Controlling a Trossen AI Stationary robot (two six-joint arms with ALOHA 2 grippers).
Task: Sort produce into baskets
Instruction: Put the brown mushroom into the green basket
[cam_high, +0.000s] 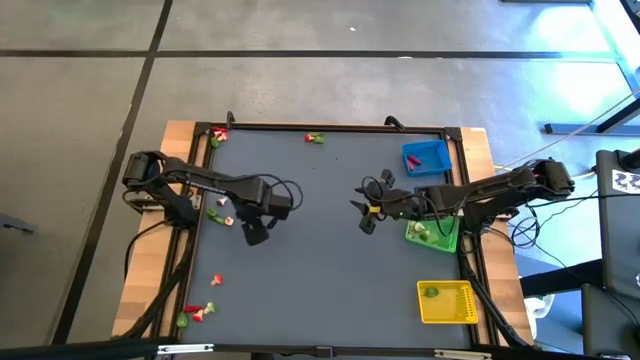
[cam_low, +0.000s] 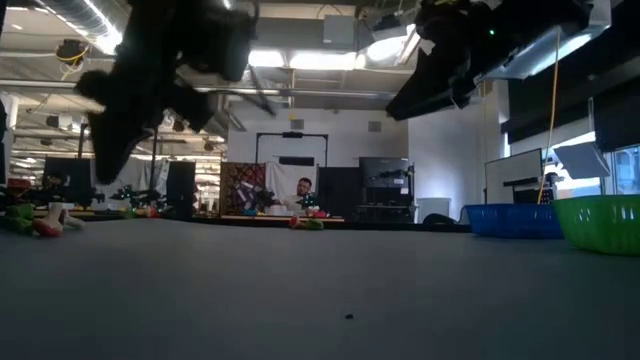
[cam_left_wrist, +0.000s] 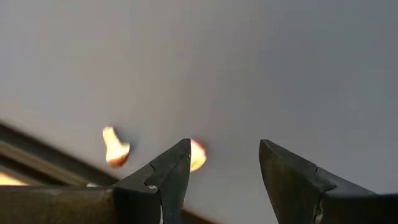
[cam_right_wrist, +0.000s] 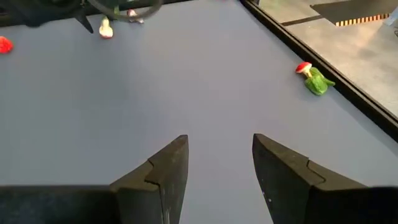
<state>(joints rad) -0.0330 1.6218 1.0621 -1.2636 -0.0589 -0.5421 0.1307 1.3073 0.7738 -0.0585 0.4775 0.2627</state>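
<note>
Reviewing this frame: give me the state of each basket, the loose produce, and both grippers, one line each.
blue basket: upright, holds a reddish piece.
green basket: upright, holds some pieces, partly under the right arm.
yellow basket: upright, holds one green piece.
produce: scattered loose along the table's far and left edges.
left gripper: open, empty, above the table.
right gripper: open, empty, above the table.

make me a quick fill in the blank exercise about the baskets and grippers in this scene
1. The basket nearest the table's front edge is coloured ____.
2. Along the table's right side, the green basket sits between the yellow one and the ____ basket.
3. The left gripper and the right gripper both hang over bare mat with fingers ____.

Missing words: yellow; blue; open
</note>
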